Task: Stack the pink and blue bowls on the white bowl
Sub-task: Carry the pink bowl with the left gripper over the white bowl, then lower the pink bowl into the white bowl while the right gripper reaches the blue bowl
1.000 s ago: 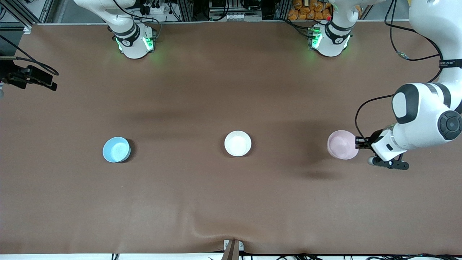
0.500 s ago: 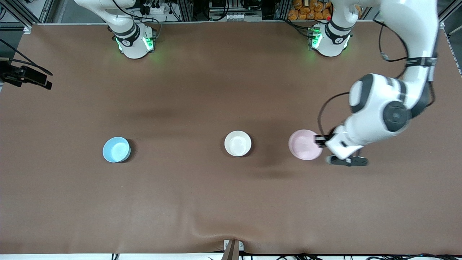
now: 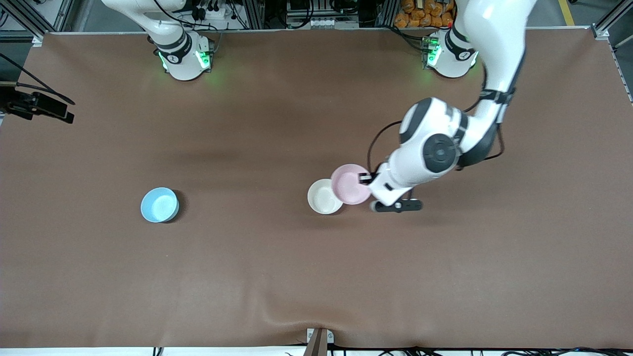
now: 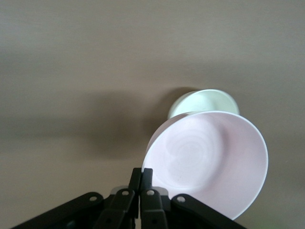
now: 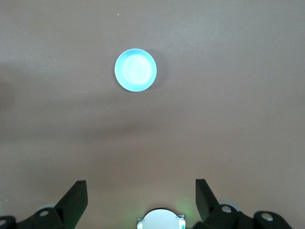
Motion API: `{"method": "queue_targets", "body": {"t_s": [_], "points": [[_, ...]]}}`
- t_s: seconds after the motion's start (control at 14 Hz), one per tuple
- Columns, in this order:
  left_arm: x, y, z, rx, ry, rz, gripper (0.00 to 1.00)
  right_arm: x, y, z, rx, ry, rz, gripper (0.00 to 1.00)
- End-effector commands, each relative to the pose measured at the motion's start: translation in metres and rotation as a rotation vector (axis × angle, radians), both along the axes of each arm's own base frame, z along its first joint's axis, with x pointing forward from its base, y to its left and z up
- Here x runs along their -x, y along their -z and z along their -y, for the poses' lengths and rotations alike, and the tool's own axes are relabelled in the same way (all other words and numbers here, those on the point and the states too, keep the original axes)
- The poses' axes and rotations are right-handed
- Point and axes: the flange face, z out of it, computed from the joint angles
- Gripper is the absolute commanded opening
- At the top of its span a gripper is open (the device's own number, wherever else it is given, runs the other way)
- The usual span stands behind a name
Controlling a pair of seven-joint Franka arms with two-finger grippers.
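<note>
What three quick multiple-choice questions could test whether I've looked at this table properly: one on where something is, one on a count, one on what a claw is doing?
1. Where is the pink bowl?
A. In the air, partly over the white bowl
B. Resting on the table beside the blue bowl
C. Nested inside the blue bowl

2. How many bowls are in the scene?
A. Two
B. Three
C. Four

3. What is the left gripper doing?
A. Hanging open over bare table
B. Shut on the pink bowl's rim
C. Holding the white bowl

Answers:
1. A: the left wrist view shows the white bowl partly hidden under the raised pink one.
2. B: one pink, one white, one blue.
3. B: its fingers pinch the pink rim, while the right gripper waits open, high over the table.
</note>
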Motion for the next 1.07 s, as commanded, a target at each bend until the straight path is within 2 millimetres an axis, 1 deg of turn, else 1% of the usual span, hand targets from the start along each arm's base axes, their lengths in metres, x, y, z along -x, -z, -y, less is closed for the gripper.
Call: {"method": "queue_targets", "body": {"t_s": [0.0, 0.07, 0.14, 0.21, 0.29, 0.36, 0.5, 0.64, 0.71, 0.79, 1.0], "points": [[-0.006, 0.028, 0.023, 0.018, -0.033, 0.02, 0.0, 0.0, 0.003, 0.002, -0.004, -0.006, -0.002, 1.0], [-0.005, 0.038, 0.03, 0.024, -0.03, 0.031, 0.0, 0.0, 0.007, 0.002, -0.005, -0.006, -0.005, 1.0], [0.002, 0.044, 0.044, 0.028, -0.016, 0.047, 0.0, -0.002, 0.013, 0.004, -0.005, -0.002, -0.004, 1.0], [0.004, 0.049, 0.049, 0.03, -0.011, 0.054, 0.0, -0.004, 0.023, 0.006, -0.004, 0.002, -0.001, 1.0], [0.004, 0.052, 0.048, 0.029, -0.012, 0.054, 0.0, -0.006, 0.036, 0.009, -0.004, 0.007, -0.002, 1.0], [0.002, 0.054, 0.047, 0.029, -0.011, 0.054, 0.0, -0.01, 0.044, 0.008, -0.004, 0.006, -0.01, 1.0], [0.003, 0.058, 0.049, 0.029, -0.01, 0.058, 0.0, -0.024, 0.064, 0.006, -0.006, 0.011, -0.048, 1.0], [0.001, 0.058, 0.047, 0.03, -0.002, 0.065, 0.0, -0.038, 0.096, 0.007, -0.006, 0.004, -0.088, 1.0], [0.002, 0.061, 0.046, 0.027, -0.001, 0.062, 0.0, -0.048, 0.113, 0.012, -0.006, 0.011, -0.081, 1.0], [0.002, 0.063, 0.046, 0.025, -0.001, 0.058, 0.0, -0.055, 0.126, 0.014, -0.004, 0.012, -0.078, 1.0], [0.005, 0.068, 0.046, 0.019, 0.003, 0.052, 0.0, -0.078, 0.182, 0.023, 0.001, 0.02, -0.093, 1.0]]}}
